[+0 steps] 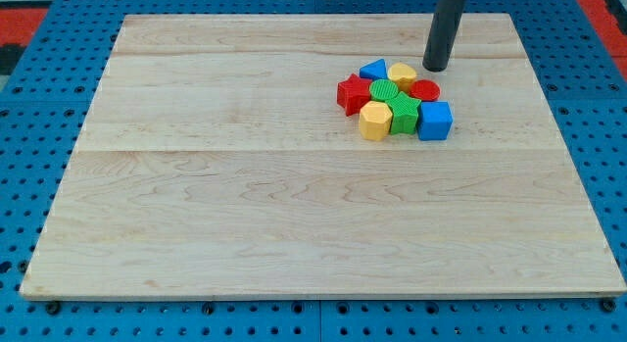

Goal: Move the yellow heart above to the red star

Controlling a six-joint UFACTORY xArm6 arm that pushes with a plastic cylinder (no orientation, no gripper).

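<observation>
The yellow heart (402,73) lies at the top of a tight cluster of blocks in the board's upper right. The red star (352,93) is at the cluster's left edge, below and left of the heart. My tip (436,67) stands just to the right of the yellow heart, a small gap apart, above the red round block (425,89).
The cluster also holds a blue triangular block (373,70) left of the heart, a green round block (385,90), a green star (403,114), a yellow hexagon (373,121) and a blue cube (435,120). The wooden board (245,205) sits on a blue pegboard.
</observation>
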